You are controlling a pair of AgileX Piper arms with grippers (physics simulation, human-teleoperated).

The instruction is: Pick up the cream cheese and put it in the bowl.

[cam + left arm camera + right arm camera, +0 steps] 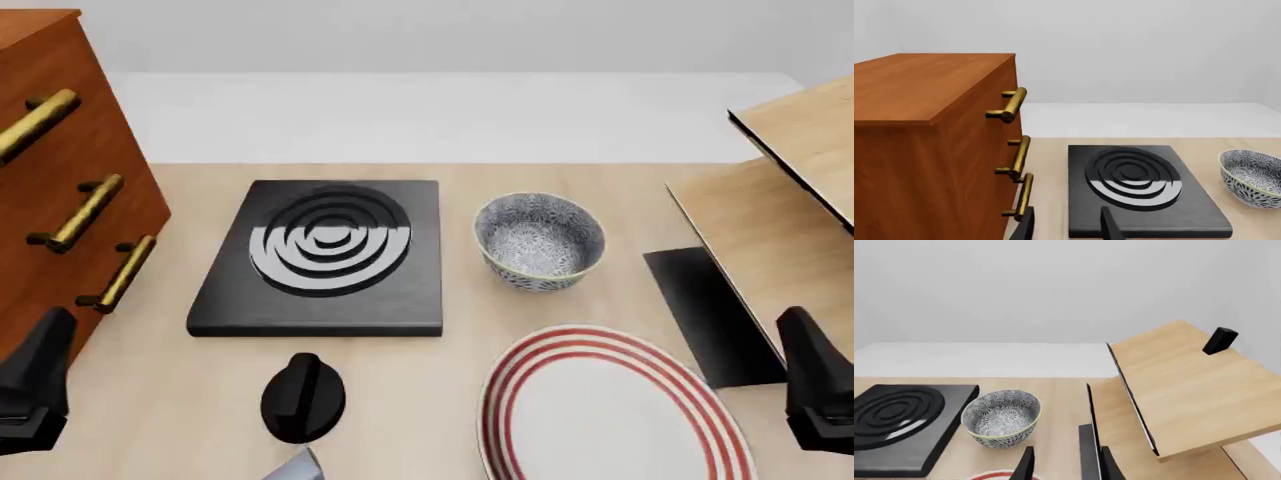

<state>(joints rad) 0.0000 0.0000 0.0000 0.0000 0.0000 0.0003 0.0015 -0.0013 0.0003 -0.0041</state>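
The speckled bowl sits empty at center frame on the wooden surface, just right of the black stove burner and above the red-striped plate. The cream cheese cannot be identified; only a pale grey corner pokes in at the bottom edge. The left end effector and right end effector both show fingers apart and hold nothing. By appearances, the pickup has not begun.
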